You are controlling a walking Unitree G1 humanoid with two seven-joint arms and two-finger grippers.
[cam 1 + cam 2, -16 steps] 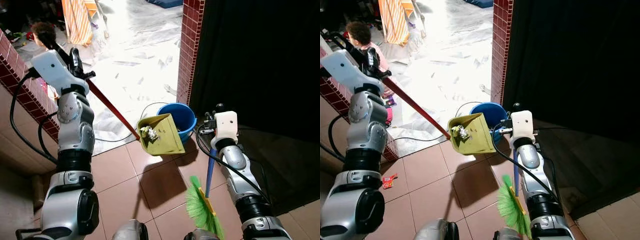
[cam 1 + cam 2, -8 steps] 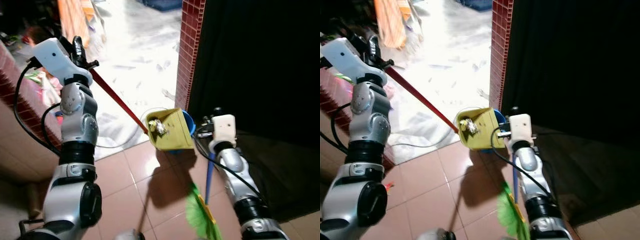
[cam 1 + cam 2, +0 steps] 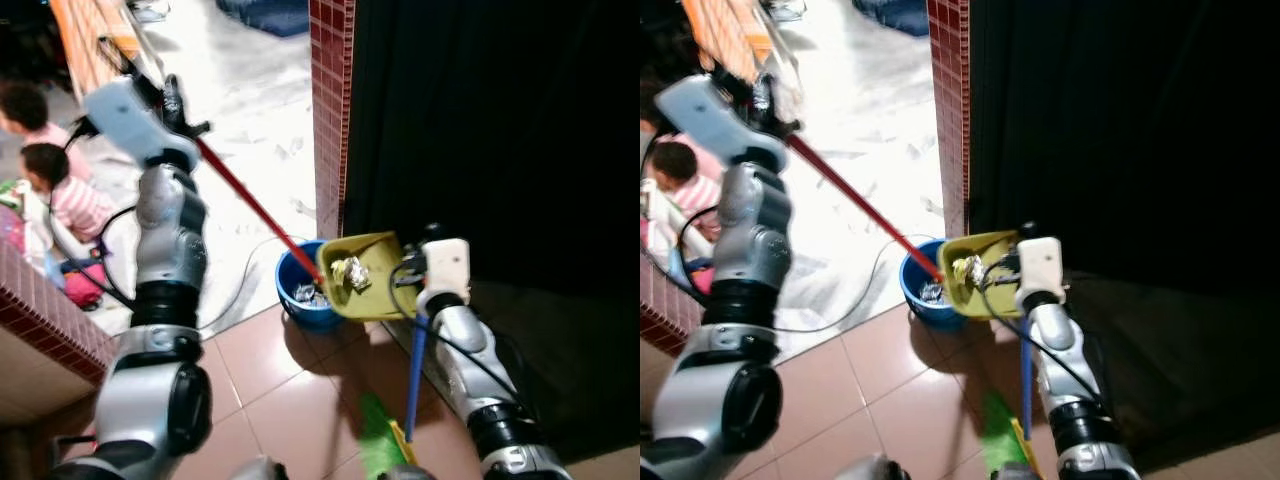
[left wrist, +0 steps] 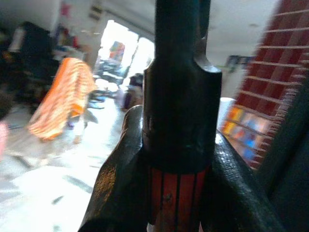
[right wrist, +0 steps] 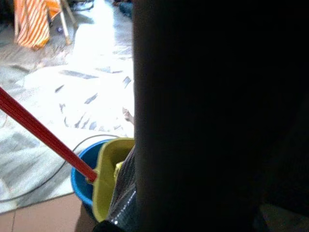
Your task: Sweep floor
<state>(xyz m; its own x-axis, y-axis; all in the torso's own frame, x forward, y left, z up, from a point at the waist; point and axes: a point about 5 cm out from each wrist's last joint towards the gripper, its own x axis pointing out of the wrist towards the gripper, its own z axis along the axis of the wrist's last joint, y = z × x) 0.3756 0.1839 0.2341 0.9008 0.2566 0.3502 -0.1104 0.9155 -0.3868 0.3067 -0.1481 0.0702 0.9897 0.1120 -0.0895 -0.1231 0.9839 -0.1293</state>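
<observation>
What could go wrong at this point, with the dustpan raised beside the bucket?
1. The yellow plastic dustpan on its long red handle sits beside the blue round bucket, not squarely over it; its crumpled trash may land on the tiles.
2. The left gripper holds the handle's far end, so the pan may swing.
3. Two people sit near the raised left arm.

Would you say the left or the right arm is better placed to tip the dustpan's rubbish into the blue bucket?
Left: the left gripper holds the red handle of the dustpan beside the blue bucket. The right gripper holds the broom.
</observation>
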